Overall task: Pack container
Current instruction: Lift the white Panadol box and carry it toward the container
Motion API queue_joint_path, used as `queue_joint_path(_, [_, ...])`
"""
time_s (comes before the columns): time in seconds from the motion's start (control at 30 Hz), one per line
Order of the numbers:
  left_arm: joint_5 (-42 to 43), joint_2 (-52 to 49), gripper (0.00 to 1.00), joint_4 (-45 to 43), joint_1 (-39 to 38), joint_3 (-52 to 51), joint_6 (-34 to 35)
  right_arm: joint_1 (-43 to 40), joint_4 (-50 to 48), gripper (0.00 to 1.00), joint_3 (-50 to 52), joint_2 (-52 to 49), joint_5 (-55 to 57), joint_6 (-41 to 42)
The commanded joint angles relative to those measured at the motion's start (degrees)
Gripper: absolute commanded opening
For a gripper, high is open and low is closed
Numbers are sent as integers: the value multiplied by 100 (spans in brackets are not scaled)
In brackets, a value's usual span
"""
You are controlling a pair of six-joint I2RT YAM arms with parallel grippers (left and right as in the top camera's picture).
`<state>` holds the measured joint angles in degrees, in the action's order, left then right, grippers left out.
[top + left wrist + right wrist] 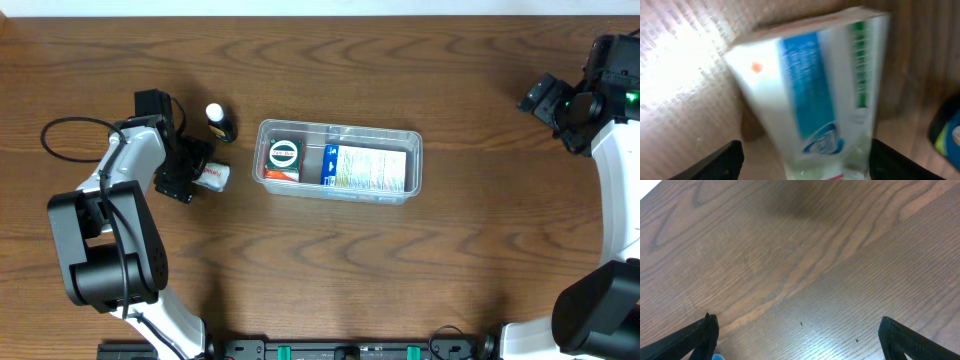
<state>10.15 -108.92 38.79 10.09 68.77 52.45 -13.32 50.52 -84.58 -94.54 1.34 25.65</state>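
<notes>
The clear plastic container (412, 140) stands mid-table, holding a round green-and-white item on an orange packet (283, 158) and a blue-and-white packet (365, 168). A white packet with blue and green print (214, 177) lies left of it and fills the blurred left wrist view (810, 90). My left gripper (198, 170) is open around this packet (806, 146). Its right finger is at the packet's edge, and there is a gap at its left finger. My right gripper (545, 97) is open and empty over bare wood at the far right (798, 321).
A small dark bottle with a white cap (218, 122) stands just behind the left gripper, left of the container. A black cable (60, 125) loops at the far left. The table is dark wood.
</notes>
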Motion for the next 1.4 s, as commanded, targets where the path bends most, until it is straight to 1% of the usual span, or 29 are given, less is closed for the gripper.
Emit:
queue_joint_path(0.0, [-33,-39,77,175,24,133,-411,-26,7,99,0,-26,13,63])
queue_joint_path(0.17, [-234,-39,77,431,24,133,-444,-26,7,99,0,-26,13,63])
queue_joint_path(0.37, [-1045,-39,77,942,24,133,-466,-26,9,99,0,-26,13,63])
queue_joint_path(0.5, [-1401,-37,77,942,24,133,-992,-26,9,99,0,-26,13,63])
queue_joint_path(0.7, [-1405,-37,77,516,24,133,-2470,-26,9,99,0,-26,13,63])
queue_joint_path(0.73, [-1405,-37,77,511,24,133,-2575,-26,7,99,0,-26,13,63])
queue_joint_path(0.83, [-1388,-37,77,573,24,133,-2583,-26,7,99,0,-26,13,63])
queue_joint_path(0.87, [-1375,-37,74,584,24,133,-2581,-26,7,99,0,-26,13,63])
queue_joint_path(0.9, [-1362,-37,69,592,24,133,-2577,-26,9,99,0,-26,13,63])
queue_joint_path(1.0, [-1360,-37,49,612,24,133,-2564,-26,9,99,0,-26,13,63])
queue_joint_path(1.07, [-1360,-37,38,616,24,133,-2562,-26,9,99,0,-26,13,63])
queue_joint_path(1.1, [-1357,-37,35,616,24,133,-2562,-26,7,99,0,-26,11,63])
queue_joint_path(1.37, [-1163,22,35,769,24,144,-2566,-26,7,99,0,-26,13,63])
